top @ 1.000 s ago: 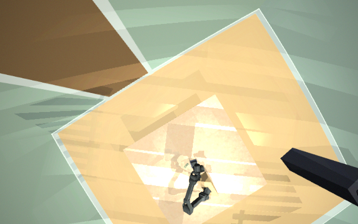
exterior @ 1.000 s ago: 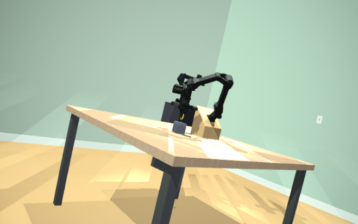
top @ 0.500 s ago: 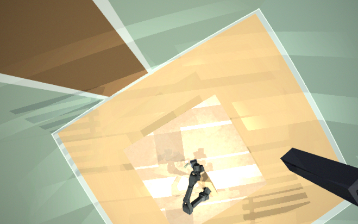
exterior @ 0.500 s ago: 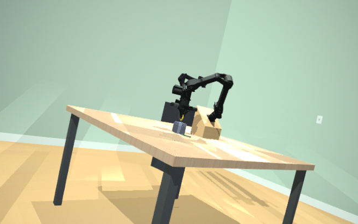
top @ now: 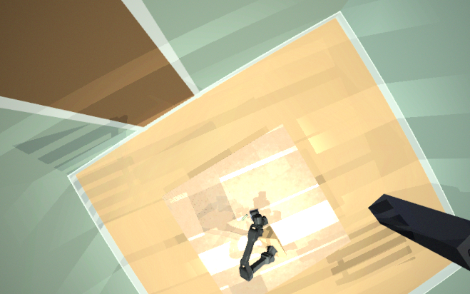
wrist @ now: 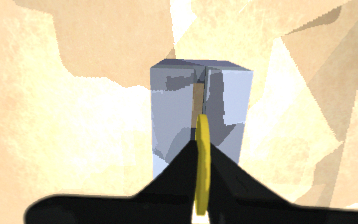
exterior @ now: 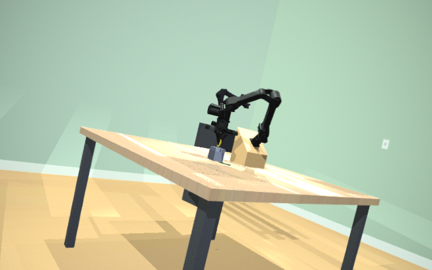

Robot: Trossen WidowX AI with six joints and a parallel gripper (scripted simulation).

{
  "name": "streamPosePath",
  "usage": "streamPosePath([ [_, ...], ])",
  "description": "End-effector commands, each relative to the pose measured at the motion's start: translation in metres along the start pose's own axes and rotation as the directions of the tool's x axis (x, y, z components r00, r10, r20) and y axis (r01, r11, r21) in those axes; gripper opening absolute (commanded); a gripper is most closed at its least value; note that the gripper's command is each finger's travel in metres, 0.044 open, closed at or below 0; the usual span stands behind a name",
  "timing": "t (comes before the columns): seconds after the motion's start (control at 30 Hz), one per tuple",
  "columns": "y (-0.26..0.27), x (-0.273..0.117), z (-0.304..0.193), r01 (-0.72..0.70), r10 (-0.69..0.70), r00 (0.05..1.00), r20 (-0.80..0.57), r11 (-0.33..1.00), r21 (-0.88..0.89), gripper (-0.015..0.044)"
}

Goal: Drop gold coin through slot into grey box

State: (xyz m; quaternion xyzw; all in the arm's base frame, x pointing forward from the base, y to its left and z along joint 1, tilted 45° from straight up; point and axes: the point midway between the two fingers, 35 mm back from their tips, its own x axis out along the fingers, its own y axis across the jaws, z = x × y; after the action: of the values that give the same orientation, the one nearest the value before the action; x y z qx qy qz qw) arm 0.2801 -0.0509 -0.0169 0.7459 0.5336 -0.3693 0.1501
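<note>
- Above the pale wooden table [exterior: 163,157], the black six-joint arm [exterior: 267,110] rises from its base behind a tan wedge-shaped wooden block [exterior: 248,149], bends sharply at a high elbow, and reaches forward with its forearm roughly level.
- At the forearm's end the wrist turns down, so the black parallel-jaw gripper [exterior: 219,136] points almost straight at the table.
- Between the black fingers, which stand very narrow, the thin gold coin [wrist: 202,162] is clamped on its flat faces; the wrist view shows it edge-on, upright, with its rim jutting past the fingertips.
- Directly below hangs the closed grey box [wrist: 200,115], standing on the table; the coin's rim lines up with the narrow slot [wrist: 198,97] running along the lid's middle.
- From the exterior view the coin [exterior: 219,143] appears as a small yellow sliver just above the box [exterior: 216,153]; whether it touches the lid cannot be told.
- Just beside the box, on the table towards the wedge block, a small dark-green sliver [exterior: 225,163] lies flat; it is probably the shallow holder, too small to make out.
- From the top view the arm [top: 249,248] folds into a V, with the gripper [top: 254,215] at the far tip.
</note>
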Motion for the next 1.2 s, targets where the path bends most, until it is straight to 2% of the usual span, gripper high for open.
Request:
streamPosePath([
  [0.0, 0.000, 0.003, 0.000, 0.001, 0.000, 1.000, -0.005, 1.000, 0.006, 0.0000],
  [0.13, 0.000, 0.005, 0.000, 0.001, -0.001, 1.000, -0.005, 1.000, 0.006, 0.0000],
  [0.33, 0.000, 0.003, 0.000, 0.000, 0.000, 1.000, 0.000, 1.000, 0.000, 0.0158],
  [0.63, 0.000, 0.003, 0.000, 0.000, 0.000, 1.000, 0.000, 1.000, 0.000, 0.0161],
  [0.9, 0.000, -0.018, 0.000, 0.001, -0.001, 1.000, 0.000, 1.000, 0.002, 0.0371],
  [0.97, -0.002, -0.042, 0.000, 0.005, -0.005, 1.000, -0.003, 1.000, 0.006, 0.0423],
  [1.0, -0.003, -0.052, 0.000, 0.007, -0.007, 1.000, -0.006, 1.000, 0.008, 0.0440],
  [1.17, -0.004, -0.055, 0.000, 0.007, -0.007, 1.000, -0.007, 1.000, 0.009, 0.0440],
])
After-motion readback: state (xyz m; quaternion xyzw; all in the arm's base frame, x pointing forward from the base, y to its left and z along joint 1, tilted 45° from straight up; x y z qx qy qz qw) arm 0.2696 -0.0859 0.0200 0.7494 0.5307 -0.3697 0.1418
